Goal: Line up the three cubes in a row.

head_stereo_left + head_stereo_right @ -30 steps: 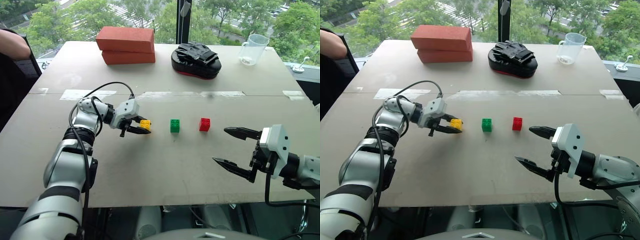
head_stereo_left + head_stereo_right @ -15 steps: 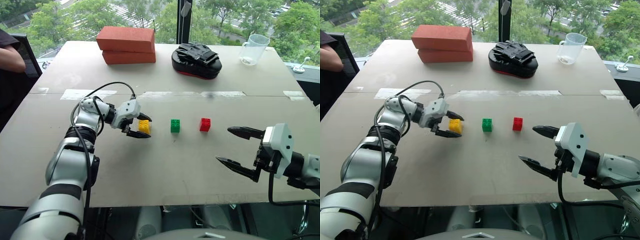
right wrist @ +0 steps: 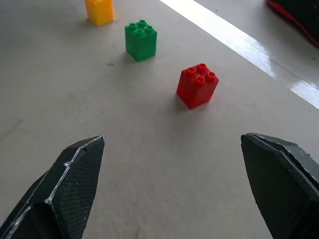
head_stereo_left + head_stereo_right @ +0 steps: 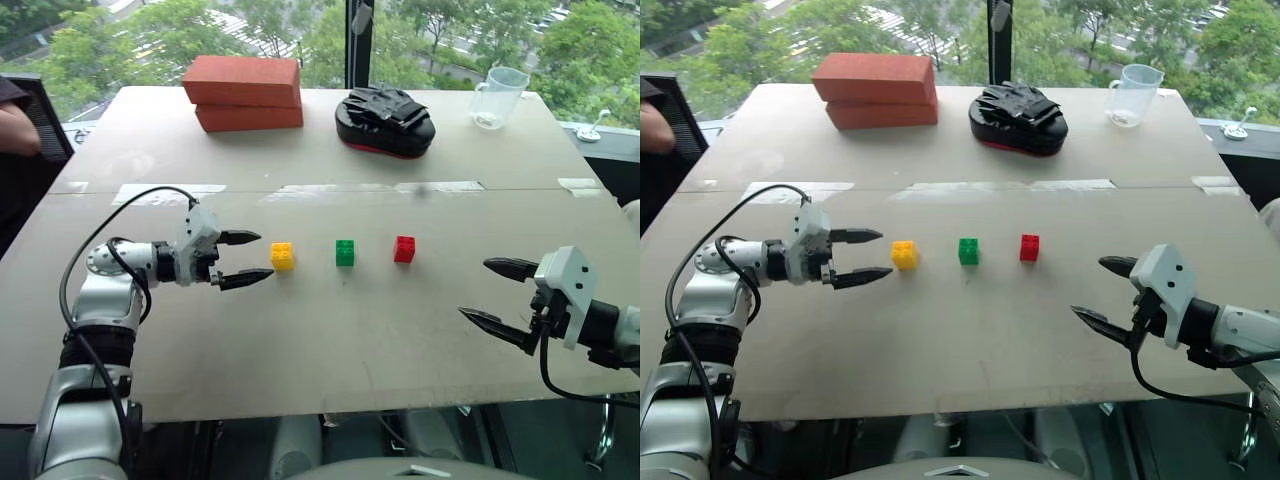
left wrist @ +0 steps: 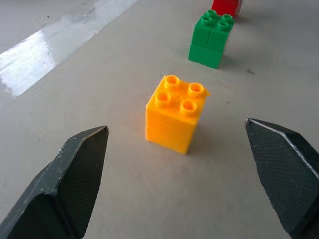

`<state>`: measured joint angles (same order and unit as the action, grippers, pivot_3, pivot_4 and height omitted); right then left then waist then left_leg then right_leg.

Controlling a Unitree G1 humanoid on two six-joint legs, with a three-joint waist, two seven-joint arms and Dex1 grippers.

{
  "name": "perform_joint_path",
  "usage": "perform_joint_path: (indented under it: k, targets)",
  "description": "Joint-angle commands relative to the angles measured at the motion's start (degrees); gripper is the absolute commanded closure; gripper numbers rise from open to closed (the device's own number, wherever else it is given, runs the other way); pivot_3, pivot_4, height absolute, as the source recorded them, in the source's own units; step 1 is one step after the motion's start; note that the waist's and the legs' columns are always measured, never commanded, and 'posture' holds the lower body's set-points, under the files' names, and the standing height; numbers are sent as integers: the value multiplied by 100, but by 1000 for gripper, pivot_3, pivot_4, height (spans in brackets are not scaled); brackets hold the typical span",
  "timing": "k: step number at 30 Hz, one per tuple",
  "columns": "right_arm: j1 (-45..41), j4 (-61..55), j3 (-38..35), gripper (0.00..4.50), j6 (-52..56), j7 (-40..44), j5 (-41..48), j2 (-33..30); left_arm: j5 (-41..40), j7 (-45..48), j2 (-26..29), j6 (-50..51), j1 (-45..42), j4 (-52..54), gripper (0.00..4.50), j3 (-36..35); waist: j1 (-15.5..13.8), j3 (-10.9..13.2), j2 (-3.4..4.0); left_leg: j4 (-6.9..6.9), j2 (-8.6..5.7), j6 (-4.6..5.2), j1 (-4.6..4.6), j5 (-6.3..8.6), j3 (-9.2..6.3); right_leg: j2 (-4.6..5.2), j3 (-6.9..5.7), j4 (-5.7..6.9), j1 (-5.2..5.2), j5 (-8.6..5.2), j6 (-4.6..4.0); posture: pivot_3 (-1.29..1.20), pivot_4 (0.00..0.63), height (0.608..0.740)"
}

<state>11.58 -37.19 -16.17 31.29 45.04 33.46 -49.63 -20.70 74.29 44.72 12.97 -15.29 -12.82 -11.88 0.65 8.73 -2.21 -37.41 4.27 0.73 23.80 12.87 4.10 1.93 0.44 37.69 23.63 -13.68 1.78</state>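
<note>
Three studded cubes stand in a row across the middle of the table: yellow cube (image 4: 283, 256), green cube (image 4: 345, 252), red cube (image 4: 404, 249), all upright and evenly spaced. My left gripper (image 4: 246, 258) is open just left of the yellow cube, its fingertips short of it and holding nothing. In the left wrist view the yellow cube (image 5: 176, 113) stands free beyond the two fingers (image 5: 75, 169). My right gripper (image 4: 502, 293) is open at the right, well away from the red cube (image 3: 197, 85), empty.
Two stacked red-orange bricks (image 4: 243, 92) lie at the back left. A black pad (image 4: 385, 120) sits at the back centre, a clear measuring cup (image 4: 495, 97) at the back right. Tape strips (image 4: 380, 187) cross the table. A person's arm (image 4: 18, 128) shows at the far left.
My left gripper opened off the yellow cube and drew back to the left, leaving it standing in line. My right gripper shifted slightly right, still open.
</note>
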Motion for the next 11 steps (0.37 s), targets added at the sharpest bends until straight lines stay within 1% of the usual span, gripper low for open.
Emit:
perform_joint_path:
  k: [1,3,6,8,11]
  targets:
    - [192,242,-263,0,-250,275,-87,-18,-648,-758,-26,969,1226,1725,25,-871,10,0,1,0,0,0,-4,0,1,2,2,-1,-3,-7,11,0,150,740]
    - [314,369,-353,0,-311,378,-129,-21,-772,-1063,-131,1193,1964,2333,25,-1176,0,-1,3,2,7,0,-11,0,6,8,7,0,-5,-8,12,0,150,740]
    - [511,620,-472,0,-428,457,-354,-68,-891,-1450,-332,1354,2782,2833,25,-1590,-44,-2,3,-1,5,0,-11,0,3,9,4,1,-4,-9,14,0,150,740]
    - [579,805,-552,0,-402,406,-507,-87,-923,-1645,-444,1354,3129,2960,25,-1796,-66,-4,1,-1,4,0,-15,0,3,11,3,0,-3,-11,16,0,150,740]
    - [587,1029,-626,0,-478,396,-663,-52,-980,-1831,-539,1347,3388,3065,25,-1929,-81,-5,3,-1,3,-1,-17,1,5,14,4,-1,2,-12,16,0,150,740]
